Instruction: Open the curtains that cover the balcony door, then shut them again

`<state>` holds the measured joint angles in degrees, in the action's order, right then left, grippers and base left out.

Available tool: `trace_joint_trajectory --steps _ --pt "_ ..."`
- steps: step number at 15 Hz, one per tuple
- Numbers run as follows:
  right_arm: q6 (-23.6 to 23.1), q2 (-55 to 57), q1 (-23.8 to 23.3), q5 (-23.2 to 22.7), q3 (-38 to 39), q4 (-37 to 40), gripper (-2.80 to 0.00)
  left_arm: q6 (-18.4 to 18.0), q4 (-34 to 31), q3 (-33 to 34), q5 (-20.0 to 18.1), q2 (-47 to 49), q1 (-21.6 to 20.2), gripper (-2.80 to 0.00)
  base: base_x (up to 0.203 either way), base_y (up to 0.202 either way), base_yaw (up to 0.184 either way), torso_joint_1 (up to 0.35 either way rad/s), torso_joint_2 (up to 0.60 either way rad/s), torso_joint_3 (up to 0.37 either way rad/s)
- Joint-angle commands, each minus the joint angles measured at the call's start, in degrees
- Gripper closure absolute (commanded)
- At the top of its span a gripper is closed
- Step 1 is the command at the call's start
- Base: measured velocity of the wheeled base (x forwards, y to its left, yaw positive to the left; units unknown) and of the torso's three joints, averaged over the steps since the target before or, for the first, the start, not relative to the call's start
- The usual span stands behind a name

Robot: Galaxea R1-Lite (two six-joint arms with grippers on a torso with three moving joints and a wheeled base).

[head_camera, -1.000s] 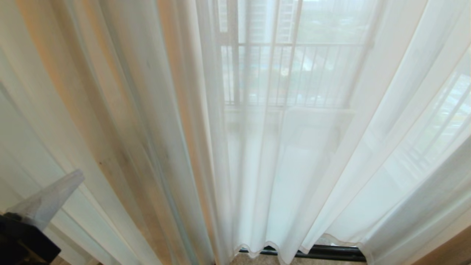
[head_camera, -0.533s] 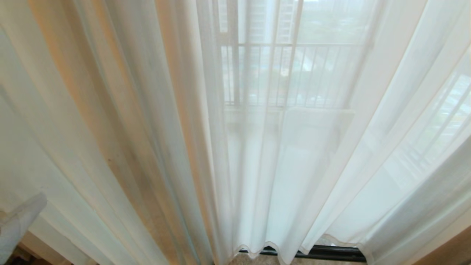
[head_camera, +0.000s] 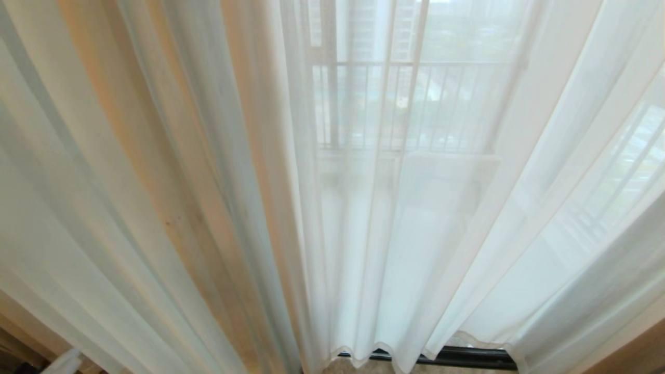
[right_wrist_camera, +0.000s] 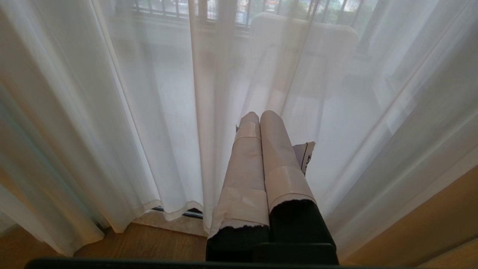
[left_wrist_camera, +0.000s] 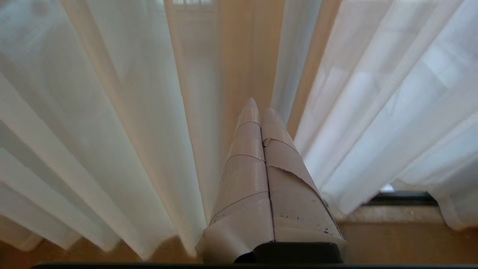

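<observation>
The sheer cream curtains hang shut across the whole head view in long folds, their wavy hem just above the floor. The balcony door shows only as a black bottom frame under the hem and as faint shapes through the fabric. My left gripper is shut with nothing in it, low at the left, pointing at the curtain folds without gripping them. Only its pale tip shows in the head view's bottom left corner. My right gripper is shut and empty, parked low before the curtain.
Railing bars show dimly through the fabric beyond the door. Wooden floor runs up to a stone sill under the hem. A wooden surface edges the lower right.
My left gripper has dropped from the lower left of the head view almost out of the frame. The left curtain folds have swung back a little towards the right.
</observation>
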<state>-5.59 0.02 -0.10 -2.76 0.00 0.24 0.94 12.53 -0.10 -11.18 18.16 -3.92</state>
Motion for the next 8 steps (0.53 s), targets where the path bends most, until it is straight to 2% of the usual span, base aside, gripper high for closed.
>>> trace_joint_trajectory --steps 1,3,5,7,8 --pt "0.0 0.0 0.0 -0.1 0.0 0.0 0.0 0.1 -2.7 0.1 -1.3 -2.3 -0.9 0.0 0.0 0.0 0.0 0.0 0.0 0.0" --pt "0.0 0.0 0.0 -0.1 0.0 0.0 0.0 0.4 -3.5 0.1 -0.5 -2.3 -0.9 0.0 0.0 0.0 0.0 0.0 0.0 0.0" --pt "0.0 0.0 0.0 -0.1 0.0 0.0 0.0 0.5 -4.1 0.1 2.5 -2.5 0.0 0.0 0.0 0.0 0.0 0.0 0.0 0.0" --pt "0.0 0.0 0.0 -0.1 0.0 0.0 0.0 0.3 -6.8 0.1 7.3 -4.0 5.1 0.0 0.0 0.0 0.0 0.0 0.0 0.0" --pt "0.0 0.0 0.0 -0.1 0.0 0.0 0.0 0.3 -8.4 0.1 8.7 -5.7 5.4 0.0 0.0 0.0 0.0 0.0 0.0 0.0"
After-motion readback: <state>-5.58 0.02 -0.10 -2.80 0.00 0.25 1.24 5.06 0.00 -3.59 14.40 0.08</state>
